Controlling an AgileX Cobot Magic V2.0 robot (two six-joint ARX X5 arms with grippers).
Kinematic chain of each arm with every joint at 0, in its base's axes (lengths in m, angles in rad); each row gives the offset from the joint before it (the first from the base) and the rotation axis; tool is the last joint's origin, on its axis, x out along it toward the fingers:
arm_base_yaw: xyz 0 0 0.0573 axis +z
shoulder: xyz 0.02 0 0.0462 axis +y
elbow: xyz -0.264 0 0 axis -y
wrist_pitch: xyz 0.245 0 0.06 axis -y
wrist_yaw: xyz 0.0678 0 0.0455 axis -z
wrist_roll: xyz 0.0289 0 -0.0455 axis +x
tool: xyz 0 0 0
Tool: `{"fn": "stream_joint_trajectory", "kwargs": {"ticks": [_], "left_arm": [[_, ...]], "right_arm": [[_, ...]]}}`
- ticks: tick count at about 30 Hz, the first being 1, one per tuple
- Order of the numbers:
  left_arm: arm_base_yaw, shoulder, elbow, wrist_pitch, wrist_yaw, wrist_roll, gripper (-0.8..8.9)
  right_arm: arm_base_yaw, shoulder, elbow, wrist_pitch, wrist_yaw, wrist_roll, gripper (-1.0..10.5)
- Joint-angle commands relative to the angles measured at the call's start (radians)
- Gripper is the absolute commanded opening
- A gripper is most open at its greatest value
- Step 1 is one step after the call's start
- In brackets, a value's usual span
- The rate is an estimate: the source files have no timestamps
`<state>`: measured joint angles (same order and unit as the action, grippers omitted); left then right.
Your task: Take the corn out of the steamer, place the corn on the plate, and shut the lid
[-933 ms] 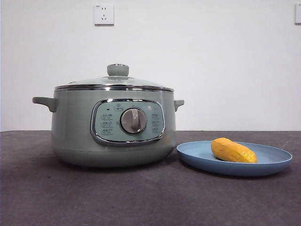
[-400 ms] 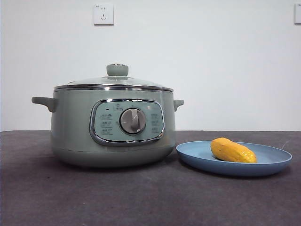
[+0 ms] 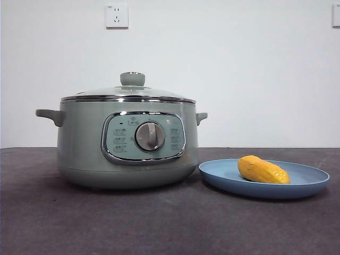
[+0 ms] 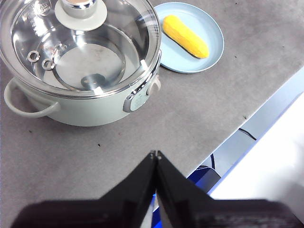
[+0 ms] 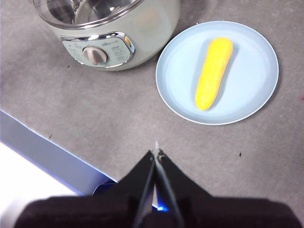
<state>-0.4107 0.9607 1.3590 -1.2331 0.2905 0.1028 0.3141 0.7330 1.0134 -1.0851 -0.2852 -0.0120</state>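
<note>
steamer (image 3: 127,149): left on grey table (image 3: 159,223), dial forward; far handle partly hidden
lid (image 3: 128,91): seated on steamer rim, knob up; pot looks empty through glass, so closing judged done
plate (image 3: 297,187): just beside steamer, on its right, not touching
corn (image 3: 263,170): lying flat on plate, about centred; task end state reached
left gripper (image 4: 156,154): clenched, empty, raised clear of steamer; absent from front view
right gripper (image 5: 157,153): pressed closed, empty, above table near plate
</note>
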Motion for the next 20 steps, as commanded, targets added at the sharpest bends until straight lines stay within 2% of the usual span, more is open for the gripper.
{"fn": "stream_joint_trajectory", "kwargs": {"ticks": [1, 7, 10, 13, 16, 18, 20], "left_arm": [[-0.002, -0.001, -0.010, 0.013, -0.003, 0.000, -0.03], [0.008, -0.011, -0.010, 0.105, -0.039, 0.061, -0.03], [0.062, -0.043, -0.015, 0.247, -0.047, 0.158, -0.03], [0.155, -0.098, -0.053, 0.397, 0.003, 0.191, -0.03], [0.253, -0.183, -0.153, 0.549, 0.060, 0.192, -0.03], [0.298, -0.248, -0.251, 0.644, 0.040, 0.192, -0.03], [0.327, -0.324, -0.372, 0.738, -0.031, 0.195, -0.03]], "right_arm": [[0.001, 0.000, -0.003, 0.003, 0.003, -0.004, 0.0], [0.001, 0.000, -0.003, 0.003, 0.003, -0.004, 0.0], [0.001, 0.000, -0.003, 0.003, 0.002, -0.004, 0.0], [0.001, 0.000, -0.003, 0.003, 0.003, -0.004, 0.0], [0.001, 0.000, -0.003, 0.003, 0.003, -0.004, 0.0], [0.001, 0.000, -0.003, 0.003, 0.003, -0.004, 0.0], [0.001, 0.000, -0.003, 0.003, 0.003, -0.004, 0.0]]}}
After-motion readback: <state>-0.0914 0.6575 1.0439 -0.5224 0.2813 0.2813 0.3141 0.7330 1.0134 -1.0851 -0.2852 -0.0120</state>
